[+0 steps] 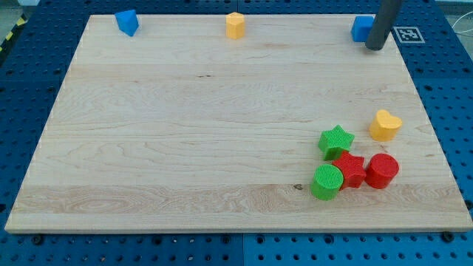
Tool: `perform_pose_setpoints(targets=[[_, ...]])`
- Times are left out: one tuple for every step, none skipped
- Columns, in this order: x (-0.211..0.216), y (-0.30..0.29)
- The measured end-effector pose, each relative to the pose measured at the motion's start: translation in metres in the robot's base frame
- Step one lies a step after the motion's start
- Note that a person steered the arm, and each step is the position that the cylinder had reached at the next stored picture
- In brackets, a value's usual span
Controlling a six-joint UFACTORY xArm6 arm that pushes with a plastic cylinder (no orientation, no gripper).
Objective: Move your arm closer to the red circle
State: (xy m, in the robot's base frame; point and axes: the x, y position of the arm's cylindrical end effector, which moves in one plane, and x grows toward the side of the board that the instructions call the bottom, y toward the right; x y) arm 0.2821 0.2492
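Note:
The red circle (382, 171) is a round red block near the view's bottom right, touching the red star (349, 170) on its left. My tip (375, 47) is the lower end of the dark rod at the view's top right, far above the red circle, just right of a blue block (361, 28). A green star (335, 140) sits above the red star, and a green circle (327, 182) touches the red star at lower left. A yellow heart (385, 125) lies above the red circle.
A blue block (127, 22) sits at the top left edge and a yellow block (235, 25) at the top middle of the wooden board (185, 133). A fiducial tag (408, 34) lies beside the board's top right corner.

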Motion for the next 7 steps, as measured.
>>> perform_pose_setpoints(targets=[[-0.017,-0.002],[-0.021,-0.002],[-0.013,-0.002],[0.037,0.018],[0.088,0.064],[0.159,0.077],[0.225,0.076]])
